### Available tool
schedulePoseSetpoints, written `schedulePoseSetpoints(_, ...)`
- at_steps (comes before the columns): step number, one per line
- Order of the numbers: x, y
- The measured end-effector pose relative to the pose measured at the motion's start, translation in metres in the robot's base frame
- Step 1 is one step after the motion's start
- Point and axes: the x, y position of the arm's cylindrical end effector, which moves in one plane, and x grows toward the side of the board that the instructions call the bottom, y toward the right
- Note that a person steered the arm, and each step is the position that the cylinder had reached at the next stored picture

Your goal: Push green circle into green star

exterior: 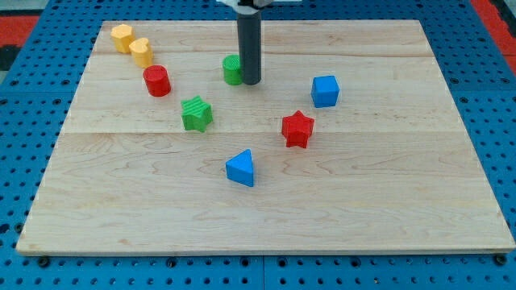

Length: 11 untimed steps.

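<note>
The green circle (232, 69) stands at the upper middle of the wooden board, partly hidden by my rod. My tip (251, 83) rests against the green circle's right side. The green star (196, 113) lies below and to the left of the green circle, a short gap apart from it.
A red circle (156, 80) sits left of the green circle. Two yellow blocks (122, 37) (141, 51) lie at the top left. A blue cube (325, 90), a red star (297, 129) and a blue triangle (241, 168) lie to the right and below. The board's front edge (266, 251) borders blue pegboard.
</note>
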Motion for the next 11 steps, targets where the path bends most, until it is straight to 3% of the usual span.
schedulePoseSetpoints(1,-0.048,-0.010)
schedulePoseSetpoints(2,-0.046,-0.039)
schedulePoseSetpoints(4,-0.068,-0.033)
schedulePoseSetpoints(6,-0.048,-0.066)
schedulePoseSetpoints(7,-0.032,-0.053)
schedulePoseSetpoints(10,-0.036,-0.085)
schedulePoseSetpoints(11,0.017,-0.088)
